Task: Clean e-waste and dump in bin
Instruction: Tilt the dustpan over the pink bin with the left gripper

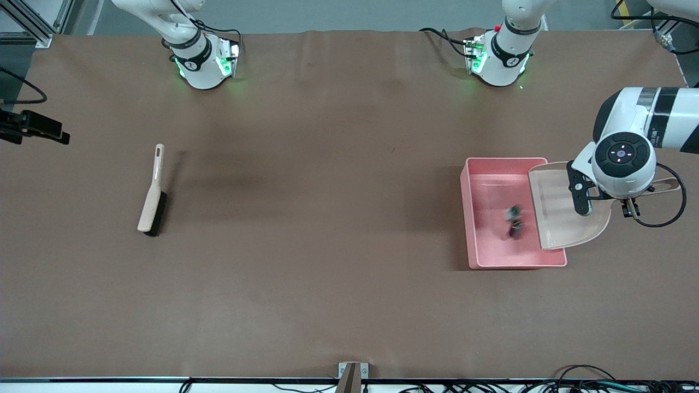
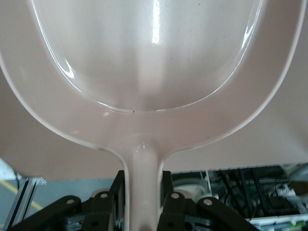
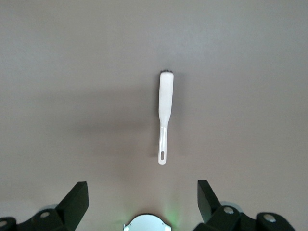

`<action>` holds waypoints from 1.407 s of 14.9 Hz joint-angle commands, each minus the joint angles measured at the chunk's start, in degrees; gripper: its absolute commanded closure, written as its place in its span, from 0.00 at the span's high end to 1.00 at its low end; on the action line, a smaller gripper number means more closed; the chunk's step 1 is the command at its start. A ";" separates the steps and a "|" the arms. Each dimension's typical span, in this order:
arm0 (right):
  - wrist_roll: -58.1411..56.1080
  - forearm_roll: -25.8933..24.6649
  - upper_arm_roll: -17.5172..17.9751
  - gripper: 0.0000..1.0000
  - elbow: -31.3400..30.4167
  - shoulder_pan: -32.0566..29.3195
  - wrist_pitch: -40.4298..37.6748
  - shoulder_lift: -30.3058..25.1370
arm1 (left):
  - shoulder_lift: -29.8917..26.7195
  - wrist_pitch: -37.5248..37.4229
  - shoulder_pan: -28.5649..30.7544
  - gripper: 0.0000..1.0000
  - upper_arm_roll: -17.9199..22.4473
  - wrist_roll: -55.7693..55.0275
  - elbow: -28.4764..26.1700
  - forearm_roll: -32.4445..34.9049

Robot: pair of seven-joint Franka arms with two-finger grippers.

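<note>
From the front, the left gripper (image 1: 587,199) holds the beige dustpan (image 1: 562,210) tipped over the pink bin (image 1: 494,164) at the left arm's end of the table; the e-waste (image 1: 514,221) lies blurred inside the bin. The brush (image 1: 151,192) rests on the table (image 1: 327,218) toward the right arm's end.

The left wrist view shows the jaws clamped on the dustpan's handle (image 2: 143,192), the pan (image 2: 154,62) empty. Holding the tilt until nothing clings, lip inside the rim, would finish the dump cleanly.

The right wrist view shows the right gripper (image 3: 142,202) moving spread wide, high over the brush (image 3: 164,113).
</note>
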 commanded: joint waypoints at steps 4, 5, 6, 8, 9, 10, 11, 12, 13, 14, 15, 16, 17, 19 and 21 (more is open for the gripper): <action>0.85 -0.94 0.64 1.00 0.03 0.54 2.69 -2.41 | -0.89 -2.37 -1.31 0.03 -0.03 -0.27 3.03 1.87; 0.15 -1.03 0.46 1.00 0.12 0.28 2.60 -2.23 | -1.07 -2.37 -1.32 0.03 -0.03 -0.01 4.26 1.35; 0.15 -1.03 0.37 1.00 0.21 0.19 2.60 -2.23 | -0.98 -2.37 -1.23 0.03 -0.38 -0.01 5.66 0.30; 0.58 -0.86 0.37 1.00 0.30 0.19 2.69 -2.23 | -1.33 -2.29 -1.23 0.03 -1.61 -0.18 7.69 -6.19; 0.94 -0.60 0.37 1.00 0.47 0.19 2.86 -2.23 | -1.16 -2.20 -1.31 0.03 -2.57 -0.96 9.00 -8.22; 0.68 -1.03 0.46 1.00 0.82 0.36 2.86 -2.23 | -0.64 -1.94 -1.40 0.03 -4.15 -1.06 10.41 -9.80; 0.85 -1.03 0.46 1.00 1.61 0.45 2.69 -2.23 | 0.24 -1.67 -1.58 0.03 -5.03 -1.23 11.38 -11.21; 0.59 -1.03 0.46 1.00 1.71 0.45 2.42 -2.23 | 1.47 -1.50 -2.01 0.03 -6.17 -1.76 12.34 -12.44; 0.33 -0.95 0.46 1.00 1.71 0.36 2.42 -2.23 | 2.61 -0.97 -2.71 0.03 -7.05 -2.55 13.05 -13.33; 0.15 -0.95 0.46 1.00 1.71 0.36 2.07 -2.40 | 3.49 -0.27 -3.77 0.03 -7.41 -3.69 13.14 -14.03; 0.32 -0.95 0.46 1.00 1.71 0.36 2.07 -2.40 | 4.02 0.78 -5.26 0.03 -7.42 -5.00 13.14 -14.91; 0.93 -0.95 0.46 1.00 1.71 0.36 1.98 -2.58 | 4.81 2.36 -7.01 0.03 -7.42 -6.32 13.14 -15.96; 1.03 -0.95 0.37 1.00 1.71 0.36 1.02 -2.58 | 5.78 3.50 -8.68 0.03 -7.42 -7.99 13.06 -16.58; 0.94 -1.03 0.37 1.00 1.71 0.36 -0.21 -2.58 | 8.50 5.61 -11.67 0.03 -7.42 -12.12 13.14 -16.67; 0.42 -0.95 0.20 1.00 1.18 -0.51 -0.48 -2.40 | 11.22 7.90 -14.83 0.03 -7.42 -16.42 13.06 -16.50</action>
